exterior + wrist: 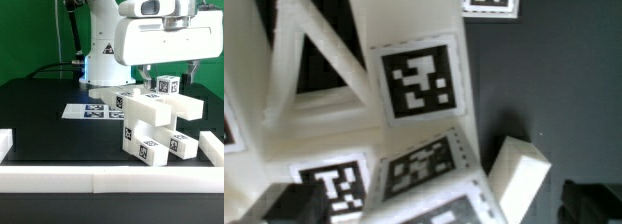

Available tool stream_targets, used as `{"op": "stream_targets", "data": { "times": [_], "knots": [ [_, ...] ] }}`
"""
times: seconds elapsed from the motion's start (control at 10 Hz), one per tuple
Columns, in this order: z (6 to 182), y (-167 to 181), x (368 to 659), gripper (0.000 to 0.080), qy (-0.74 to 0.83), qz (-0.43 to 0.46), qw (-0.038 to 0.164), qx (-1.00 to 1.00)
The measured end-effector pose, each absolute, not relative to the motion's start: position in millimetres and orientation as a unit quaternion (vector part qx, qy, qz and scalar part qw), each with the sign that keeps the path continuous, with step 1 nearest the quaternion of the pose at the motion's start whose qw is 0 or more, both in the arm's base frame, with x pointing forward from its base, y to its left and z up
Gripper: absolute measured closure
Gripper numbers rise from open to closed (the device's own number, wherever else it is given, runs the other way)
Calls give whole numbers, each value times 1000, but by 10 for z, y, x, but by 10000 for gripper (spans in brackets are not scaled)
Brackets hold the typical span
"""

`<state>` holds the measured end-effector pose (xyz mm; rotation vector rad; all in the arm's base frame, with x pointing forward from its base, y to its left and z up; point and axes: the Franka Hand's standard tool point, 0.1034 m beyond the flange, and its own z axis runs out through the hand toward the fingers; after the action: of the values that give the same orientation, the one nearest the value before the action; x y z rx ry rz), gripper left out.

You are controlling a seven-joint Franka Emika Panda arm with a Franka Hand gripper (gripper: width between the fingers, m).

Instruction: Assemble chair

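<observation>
The chair's white tagged blocks (150, 128) stand joined in a cluster in the middle of the black table. My gripper (168, 78) hangs low over the cluster's back, toward the exterior view's right, with a tagged block top (167, 87) between its fingers. In the wrist view, tagged white faces (416, 78) and a slotted frame piece (310, 70) fill the picture. My gripper (438, 206) is open, with its dark fingertips (281, 206) far apart at either side. A narrow white piece (519, 180) stands clear of the other fingertip. I cannot see either pad touching a part.
The marker board (88, 111) lies flat toward the exterior view's left of the cluster, in front of the arm's base (103, 62). White border rails run along the front (100, 181), the left (5, 146) and the right (211, 149) of the black table.
</observation>
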<state>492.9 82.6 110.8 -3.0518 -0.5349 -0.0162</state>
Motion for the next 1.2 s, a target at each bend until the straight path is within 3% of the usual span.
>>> {"op": "stream_targets", "data": {
  "times": [0.1, 0.3, 0.4, 0.5, 1.2],
  "knots": [
    [1107, 824, 4929, 150, -172, -5, 22, -985],
    [1107, 823, 4929, 406, -154, -5, 22, -988],
    [1107, 821, 4930, 406, -153, -5, 22, -988],
    [1107, 822, 4930, 514, -126, -4, 22, -992],
    [1101, 794, 4952, 514, 132, 1, 25, -991]
  ]
}}
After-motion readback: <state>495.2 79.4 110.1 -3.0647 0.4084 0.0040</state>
